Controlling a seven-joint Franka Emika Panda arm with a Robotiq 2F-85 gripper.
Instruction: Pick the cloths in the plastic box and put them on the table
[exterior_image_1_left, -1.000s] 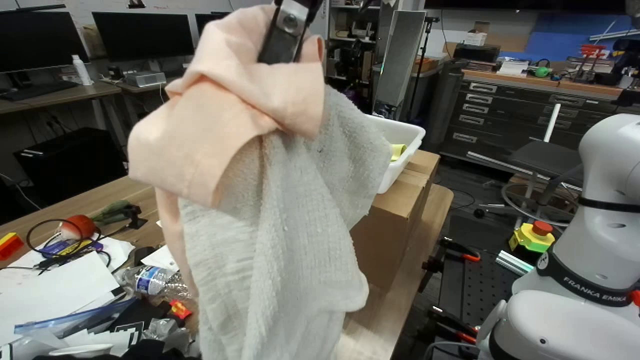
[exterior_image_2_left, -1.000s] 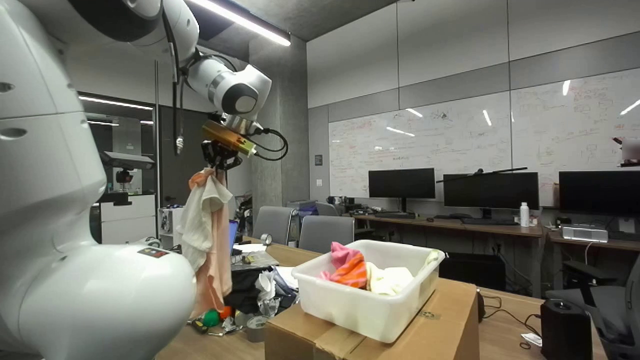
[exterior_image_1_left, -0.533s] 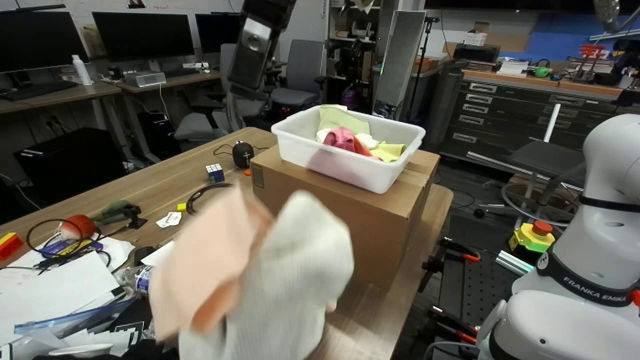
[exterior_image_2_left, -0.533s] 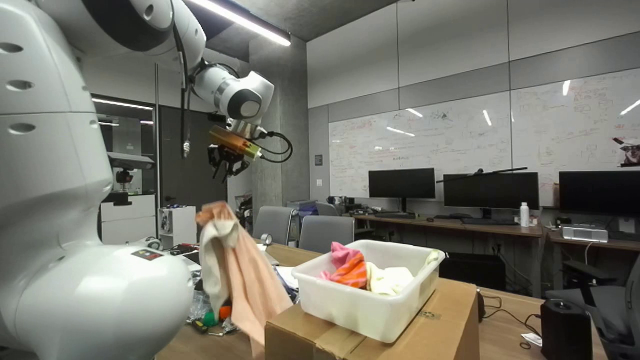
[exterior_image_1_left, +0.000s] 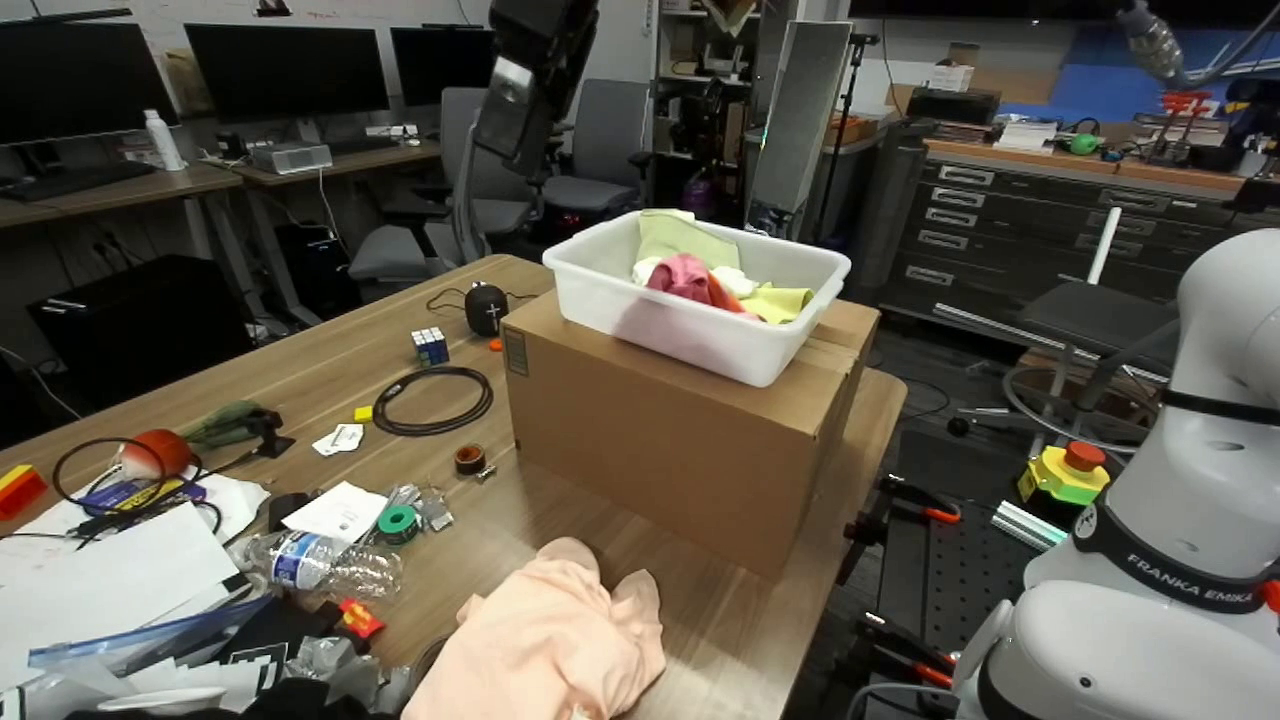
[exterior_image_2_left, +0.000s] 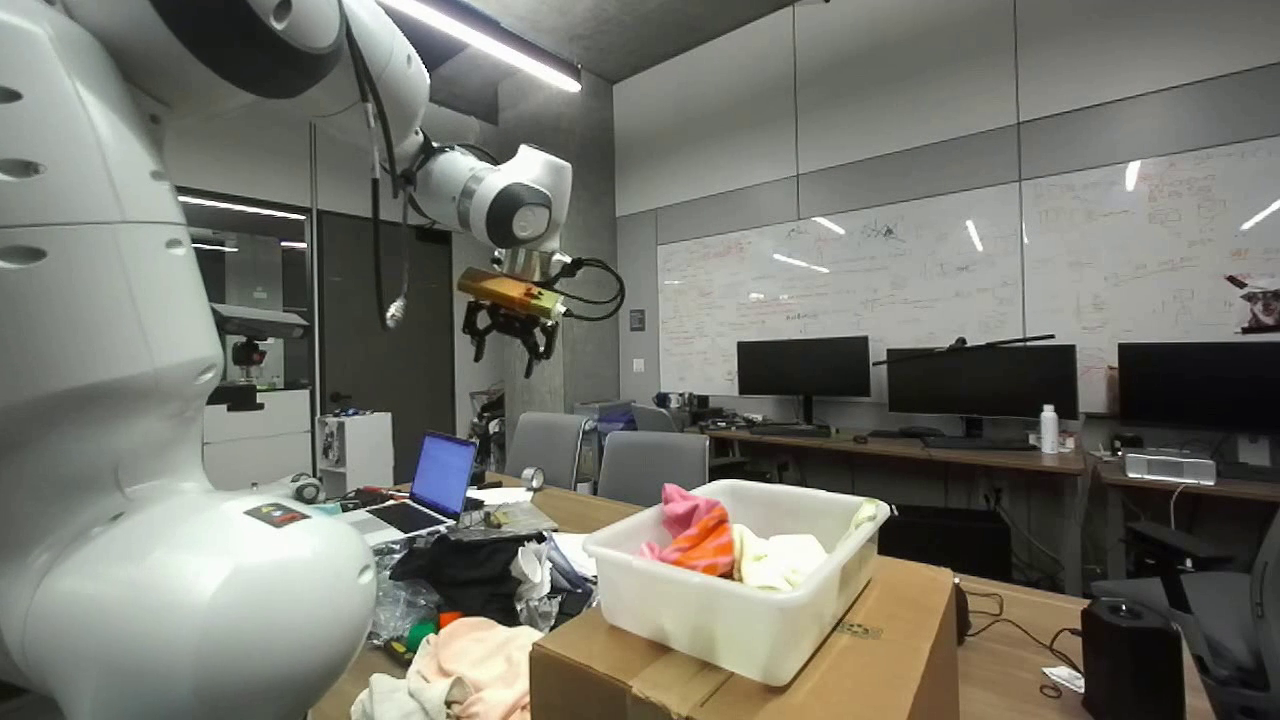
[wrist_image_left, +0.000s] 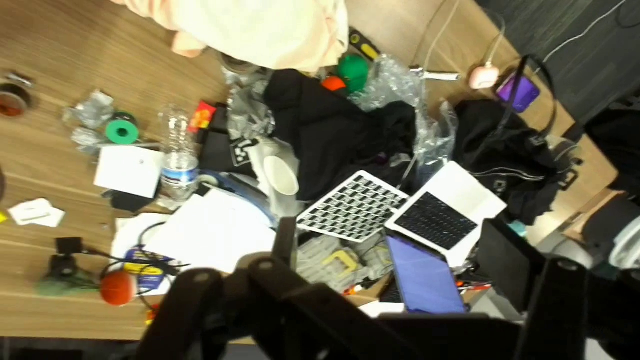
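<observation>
Since its jaws are spread wide, I'd call the claw (exterior_image_2_left: 505, 360) released. It's hanging in the air, well above the counter (exterior_image_1_left: 730, 640). Down on that counter lies the peach-orange cloth (exterior_image_1_left: 545, 640), all crumpled, near the edge where the arm (exterior_image_2_left: 100, 350) stands. It's near the cardboard box (exterior_image_1_left: 650, 480) and just beside a heap of black fabric (wrist_image_left: 345, 120). Some off-white fabric (exterior_image_2_left: 405, 697) shows right next to it, can't say if that's its flip side or a separate cloth.

The plastic box (exterior_image_1_left: 690, 345) sits on top of the cardboard box, which is close to a rounded corner of the counter. Inside you've got a pink-and-orange cloth (exterior_image_2_left: 695, 535) bunched up, pale yellow fabric (exterior_image_2_left: 785, 560) right beside it, and a light green piece (exterior_image_1_left: 685, 238) leaning up one wall to the rim. They overlap, so no clue how many separate cloths that makes.

Rest of the counter is pretty cluttered: a Rubik's cube (exterior_image_1_left: 430, 346) and a looped black cable (exterior_image_1_left: 420, 432) between the cardboard box and the opposite long edge, a water bottle (exterior_image_1_left: 330, 567) on its side near the peach-orange cloth, and a laptop (exterior_image_2_left: 443, 475) with its lid up, well apart from that cloth.
</observation>
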